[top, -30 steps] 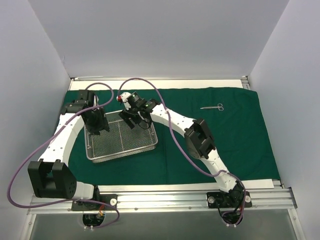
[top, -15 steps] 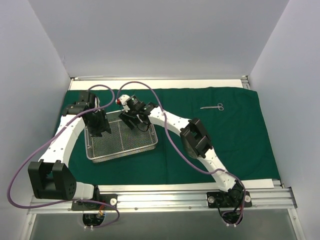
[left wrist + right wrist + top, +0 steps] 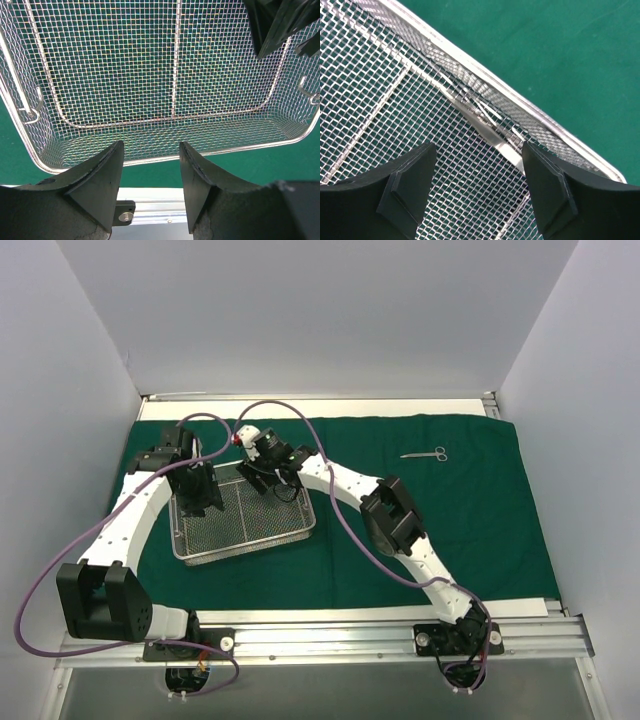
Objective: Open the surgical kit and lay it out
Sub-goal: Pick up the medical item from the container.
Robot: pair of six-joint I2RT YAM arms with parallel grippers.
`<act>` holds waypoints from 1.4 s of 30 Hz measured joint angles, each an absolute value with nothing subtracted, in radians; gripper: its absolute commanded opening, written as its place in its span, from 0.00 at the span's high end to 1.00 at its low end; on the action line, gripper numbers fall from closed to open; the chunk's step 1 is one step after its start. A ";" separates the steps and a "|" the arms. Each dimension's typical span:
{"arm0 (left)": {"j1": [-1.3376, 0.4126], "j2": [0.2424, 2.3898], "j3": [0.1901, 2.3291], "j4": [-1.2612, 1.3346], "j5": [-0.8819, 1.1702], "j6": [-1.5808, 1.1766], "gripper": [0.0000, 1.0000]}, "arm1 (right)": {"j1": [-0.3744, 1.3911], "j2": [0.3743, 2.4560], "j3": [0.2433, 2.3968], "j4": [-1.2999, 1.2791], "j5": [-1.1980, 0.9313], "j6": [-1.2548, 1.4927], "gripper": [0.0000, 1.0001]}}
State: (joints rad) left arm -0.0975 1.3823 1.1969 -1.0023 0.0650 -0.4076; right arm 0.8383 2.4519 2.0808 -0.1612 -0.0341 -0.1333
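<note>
From above, the green cloth (image 3: 470, 530) is spread flat across the table, and the mesh tray (image 3: 245, 525) sits on its left part. Both arms are leaning in over that tray: the left gripper (image 3: 203, 502) hangs above the tray's left end and the right gripper (image 3: 262, 480) above its far edge. A pair of scissors (image 3: 427, 454) lies on the cloth well to the right of the tray. In the left wrist view, the left gripper (image 3: 150, 167) has its fingers (image 3: 95, 185) spread apart with nothing between them, poised over the tray (image 3: 150, 75). Cloth (image 3: 225, 165) shows just past the tray's rim, and the right gripper (image 3: 280, 25) is dark at the tray's other end. In the right wrist view, the right gripper (image 3: 480, 170) is also parted, its fingers (image 3: 410, 185) on either side of a slim shiny instrument (image 3: 485, 125). That instrument lies inside the tray (image 3: 380, 100) against its wall, with cloth (image 3: 545, 50) beyond the rim.
</note>
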 measured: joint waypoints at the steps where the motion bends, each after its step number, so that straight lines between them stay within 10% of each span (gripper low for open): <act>1: -0.097 1.382 1.197 -1.002 0.065 -0.408 0.43 | 0.836 2.452 2.080 -0.154 -0.037 -0.133 0.30; 13: -0.104 1.382 1.188 -1.003 0.065 -0.408 0.43 | 0.786 2.487 2.045 -0.050 -0.141 -0.086 0.37; 32: -0.104 1.382 1.184 -1.003 0.065 -0.407 0.43 | 0.777 2.447 1.967 0.015 -0.188 -0.067 0.99; 42: -0.104 1.385 1.194 -0.986 0.113 -0.389 0.43 | 0.800 2.386 1.964 -0.173 -0.203 0.010 1.00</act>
State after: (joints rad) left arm -0.1036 1.3846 1.1938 -0.9863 0.1127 -0.3885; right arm 0.8001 2.3859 1.9644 -0.1726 -0.2028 0.0105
